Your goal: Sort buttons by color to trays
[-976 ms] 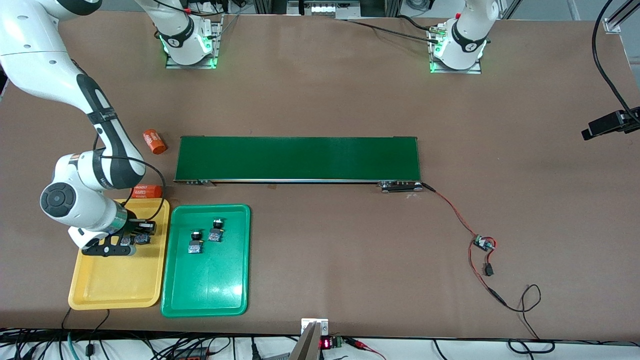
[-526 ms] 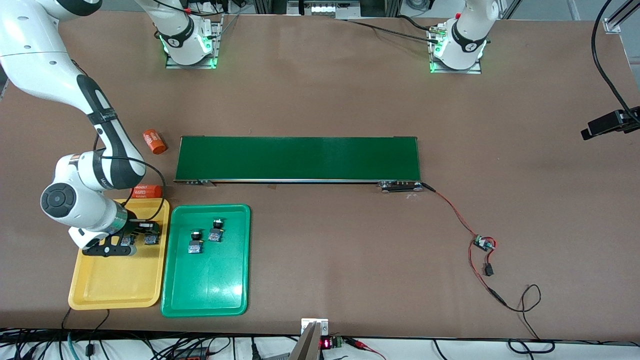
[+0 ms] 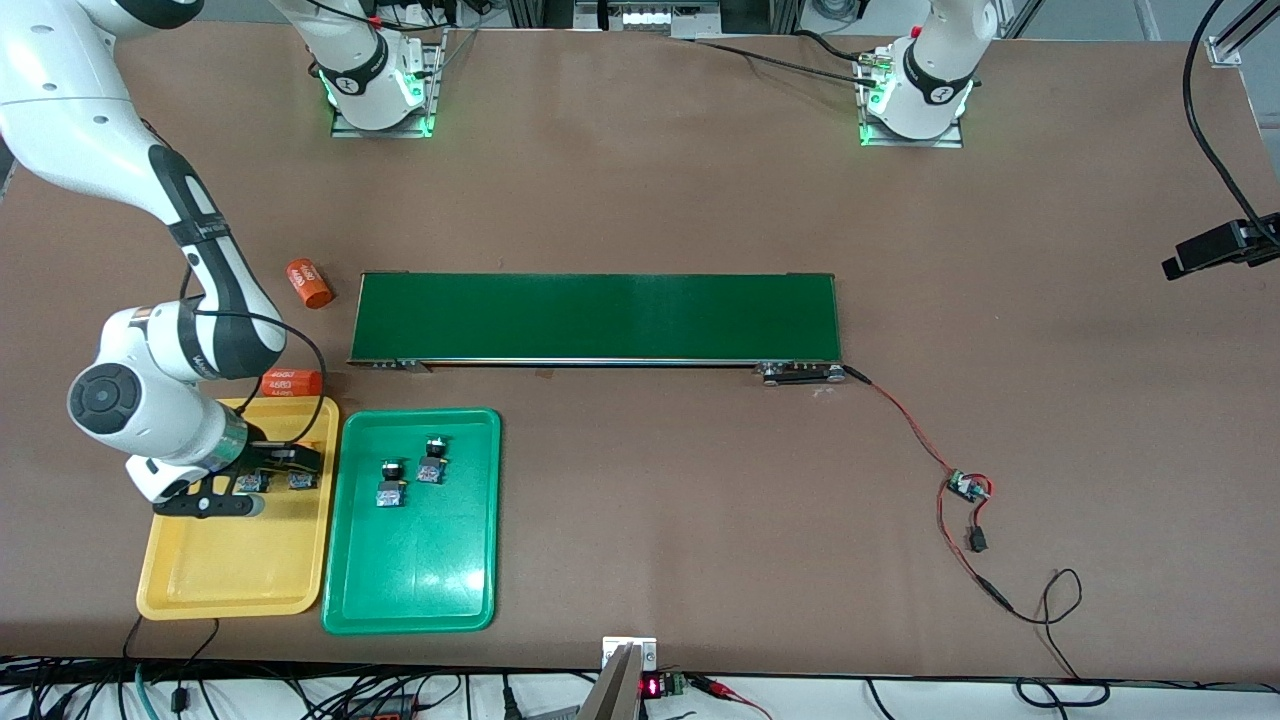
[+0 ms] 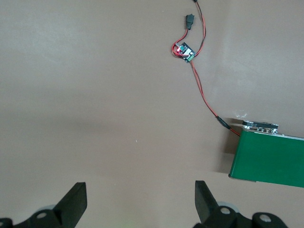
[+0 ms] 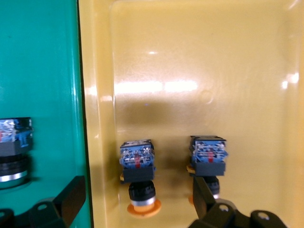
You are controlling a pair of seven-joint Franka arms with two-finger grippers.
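Note:
The yellow tray [image 3: 230,560] holds two orange-capped buttons side by side [image 3: 250,482] [image 3: 298,480]. In the right wrist view they lie on their sides [image 5: 137,175] [image 5: 208,159]. My right gripper [image 3: 275,470] [image 5: 137,202] hangs low over them, open. One button lies loose between its fingers, and one finger stands in front of the second button. The green tray [image 3: 420,570] [image 5: 42,71] holds two more buttons [image 3: 390,485] [image 3: 432,460]. My left gripper [image 4: 140,204] is open over bare table and holds nothing; it is at the right edge of the front view.
A long dark-green conveyor belt [image 3: 595,316] [image 4: 268,159] crosses the middle of the table. Two orange cylinders [image 3: 308,282] [image 3: 292,381] lie near its end by the yellow tray. A small circuit board with red wires [image 3: 968,487] [image 4: 184,51] lies toward the left arm's end.
My right gripper has gone from shut to open and let go of an orange-capped button in the yellow tray. The arm has drawn back slightly. The left gripper stays open.

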